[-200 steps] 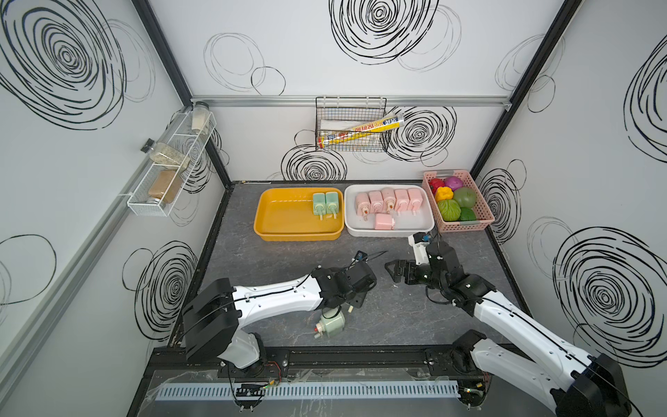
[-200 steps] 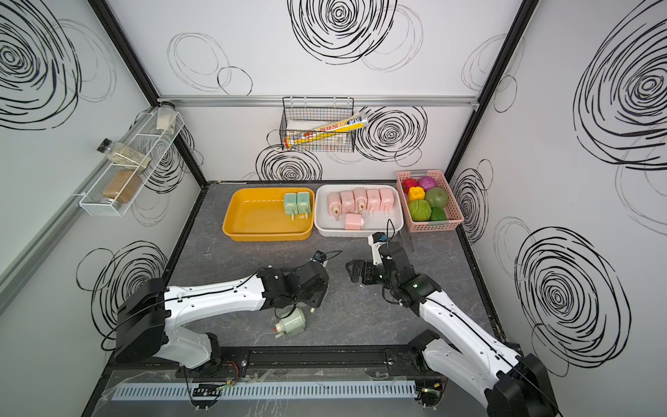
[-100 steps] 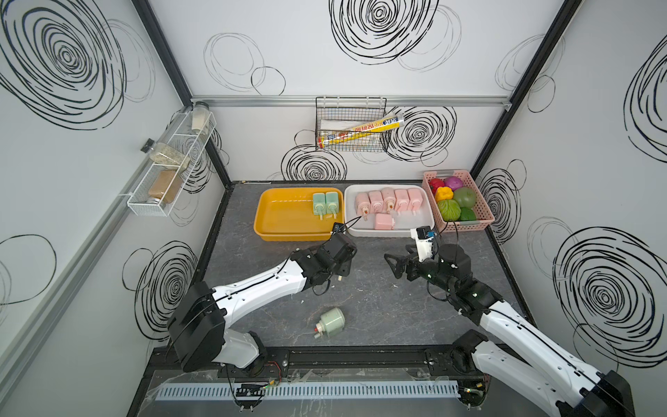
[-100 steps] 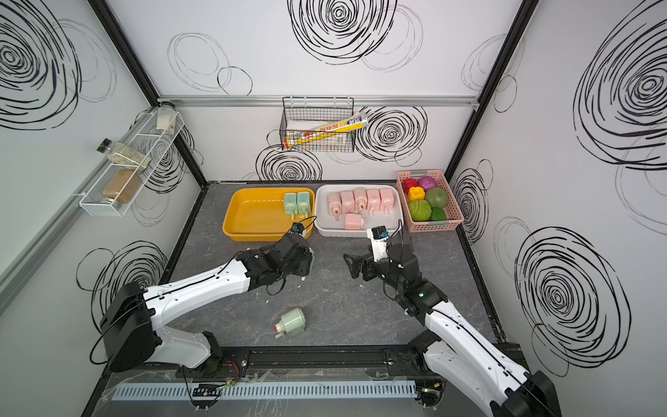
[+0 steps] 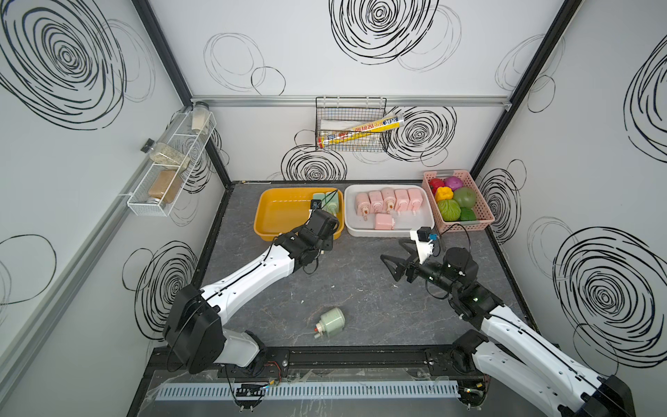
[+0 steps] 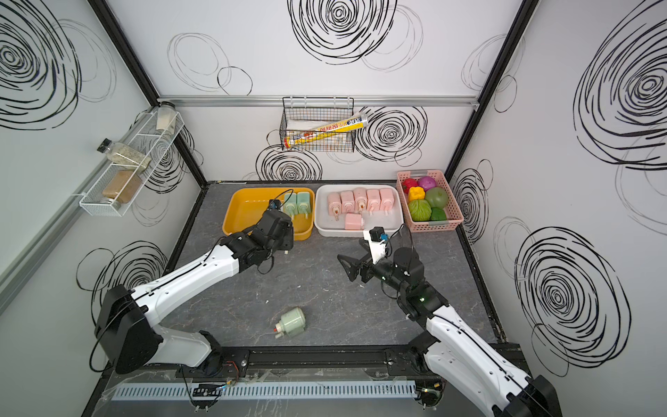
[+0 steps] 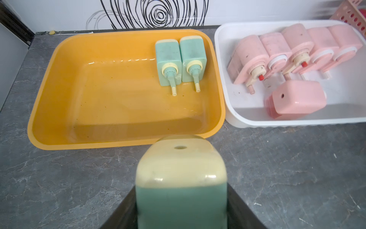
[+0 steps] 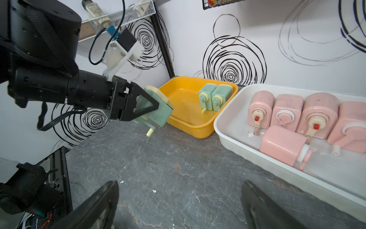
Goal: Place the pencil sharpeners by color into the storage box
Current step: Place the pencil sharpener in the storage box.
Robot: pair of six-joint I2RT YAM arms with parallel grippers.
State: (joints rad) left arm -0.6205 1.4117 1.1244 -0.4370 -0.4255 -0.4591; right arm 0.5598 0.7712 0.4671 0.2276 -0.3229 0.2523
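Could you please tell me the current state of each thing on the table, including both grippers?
left gripper: shut on the held green sharpener, off the table.
right gripper: open, empty.
yellow tray: holds two green sharpeners, side by side.
white tray: holds six pink sharpeners, five in a row, one apart.
loose green sharpener: lying on the table, untouched.
pink basket: full of toy produce.

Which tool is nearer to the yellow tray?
Left. The left tool, shut on a green pencil sharpener, hangs at the yellow tray's front rim. The right tool, open, is farther off, before the white tray.
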